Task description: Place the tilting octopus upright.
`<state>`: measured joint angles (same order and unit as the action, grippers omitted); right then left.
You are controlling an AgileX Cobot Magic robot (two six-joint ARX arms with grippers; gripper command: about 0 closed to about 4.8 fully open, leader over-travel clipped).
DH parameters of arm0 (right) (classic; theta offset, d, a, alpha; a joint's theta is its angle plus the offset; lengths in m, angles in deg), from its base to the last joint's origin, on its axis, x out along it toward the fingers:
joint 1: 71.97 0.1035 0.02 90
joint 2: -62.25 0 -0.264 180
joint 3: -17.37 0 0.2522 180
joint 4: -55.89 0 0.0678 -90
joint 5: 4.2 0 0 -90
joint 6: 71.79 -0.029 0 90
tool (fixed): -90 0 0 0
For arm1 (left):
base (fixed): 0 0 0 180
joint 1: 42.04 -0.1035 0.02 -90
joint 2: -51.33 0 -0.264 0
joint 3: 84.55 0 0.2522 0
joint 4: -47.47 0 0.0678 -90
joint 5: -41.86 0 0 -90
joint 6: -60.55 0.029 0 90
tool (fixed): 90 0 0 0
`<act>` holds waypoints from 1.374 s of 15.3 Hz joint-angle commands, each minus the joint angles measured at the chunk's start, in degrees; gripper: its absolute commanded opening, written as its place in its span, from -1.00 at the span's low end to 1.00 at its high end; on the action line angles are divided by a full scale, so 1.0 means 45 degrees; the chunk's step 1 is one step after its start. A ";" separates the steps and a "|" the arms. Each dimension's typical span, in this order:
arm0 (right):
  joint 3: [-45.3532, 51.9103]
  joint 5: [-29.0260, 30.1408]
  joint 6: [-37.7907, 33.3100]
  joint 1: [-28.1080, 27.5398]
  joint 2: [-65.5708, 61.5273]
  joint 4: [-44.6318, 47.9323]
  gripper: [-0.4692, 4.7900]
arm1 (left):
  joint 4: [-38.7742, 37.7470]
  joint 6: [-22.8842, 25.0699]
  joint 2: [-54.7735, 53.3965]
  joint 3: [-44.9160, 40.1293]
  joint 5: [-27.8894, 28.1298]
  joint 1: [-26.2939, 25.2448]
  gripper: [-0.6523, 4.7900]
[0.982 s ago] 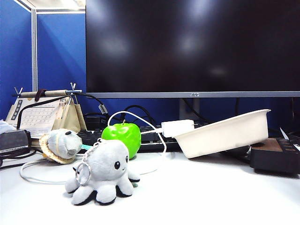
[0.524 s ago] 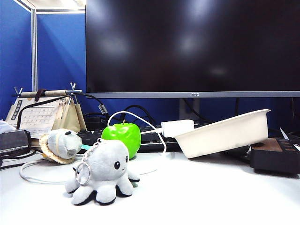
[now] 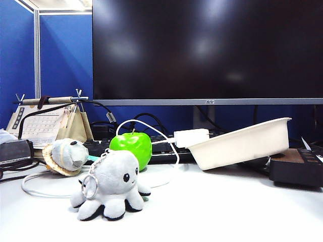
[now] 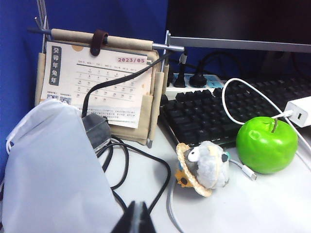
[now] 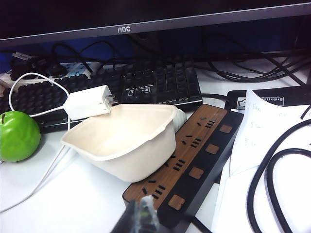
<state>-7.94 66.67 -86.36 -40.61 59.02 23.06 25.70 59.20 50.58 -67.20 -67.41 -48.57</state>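
The light-grey octopus [image 3: 112, 184] rests on its tentacles on the white table, head up, black eyes facing the exterior camera and a silver keyring hanging at its left side. It shows in neither wrist view. Neither gripper appears in the exterior view. My left gripper [image 4: 138, 206] is shut and empty, above black cables beside a grey cloth bag [image 4: 48, 170]. Hovering by a wood-faced power strip [image 5: 192, 162], my right gripper [image 5: 140, 208] is blurred but shut, with nothing in it.
A green apple [image 3: 130, 147] stands just behind the octopus. A round plush with a tan rim [image 3: 63, 156] lies to its left, a tilted white tray [image 3: 242, 143] to its right. Keyboard [image 4: 214, 114], calendar stand [image 4: 97, 85], cables and the monitor crowd the back.
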 commanded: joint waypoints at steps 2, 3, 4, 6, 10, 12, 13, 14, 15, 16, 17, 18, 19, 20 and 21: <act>-0.0058 -0.0049 -0.0049 -0.0005 -0.0005 0.0155 -0.83 | 0.0165 -0.0044 0.0000 0.0029 -0.0005 -0.0015 -0.78; -0.0058 -0.0049 -0.0049 -0.0005 -0.0005 0.0155 -0.83 | 0.0165 -0.0039 0.0000 0.0029 -0.0005 -0.0015 -0.78; -0.0058 -0.0049 -0.0049 -0.0005 -0.0005 0.0155 -0.83 | 0.0165 -0.0044 0.0000 0.0029 -0.0005 -0.0015 -0.78; -0.0058 -0.0053 -0.0039 -0.0005 -0.0005 0.0092 -0.83 | 0.0165 -0.0044 0.0000 0.0029 -0.0005 -0.0015 -0.78; 0.0044 -0.0282 0.1195 -0.1904 0.0005 0.0121 -0.83 | 0.0165 -0.0039 0.0000 0.0029 -0.0005 -0.0015 -0.78; 0.0578 0.1127 0.1200 -0.3973 0.0019 0.1195 -0.83 | 0.0165 -0.0039 0.0000 0.0029 -0.0005 -0.0015 -0.78; 0.1030 0.2181 0.1200 -0.4809 0.0024 0.2171 -0.83 | 0.0165 -0.0039 0.0000 0.0029 -0.0005 -0.0015 -0.78; 0.1545 0.3206 0.1200 -0.5527 0.0039 0.3230 -0.83 | 0.0165 -0.0039 0.0000 0.0029 -0.0005 -0.0015 -0.78; 0.2089 0.4124 0.1200 -0.6081 0.0126 0.4255 -0.83 | 0.0165 -0.0039 0.0000 0.0029 -0.0005 -0.0015 -0.78; 0.2511 0.4741 0.1219 -0.6455 0.0272 0.4862 -0.83 | 0.0165 -0.0039 -0.0005 0.0029 -0.0005 -0.0015 -0.78; 0.2477 0.4833 0.1302 -0.6819 0.0481 0.4629 -0.83 | 0.0160 -0.0039 0.0000 0.0029 -0.0005 -0.0015 -0.78; 0.2477 0.4833 0.1394 -0.7019 0.0636 0.4634 -0.83 | 0.0160 -0.0039 0.0000 0.0029 -0.0010 -0.0015 -0.78; 0.2477 0.4843 0.1394 -0.7252 0.0695 0.4702 -0.83 | 0.0160 -0.0039 -0.0005 0.0029 -0.0005 -0.0015 -0.78; 0.2477 0.4862 0.1389 -0.7495 0.0695 0.4721 -0.82 | 0.0155 -0.0039 0.0000 0.0029 -0.0005 -0.0015 -0.78; 0.2477 0.4857 0.1394 -0.7621 0.0695 0.4721 -0.83 | 0.0160 -0.0039 -0.0005 0.0029 -0.0005 -0.0015 -0.78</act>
<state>3.08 88.44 -80.28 -74.65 62.02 43.30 25.70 59.20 50.55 -67.20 -67.41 -48.59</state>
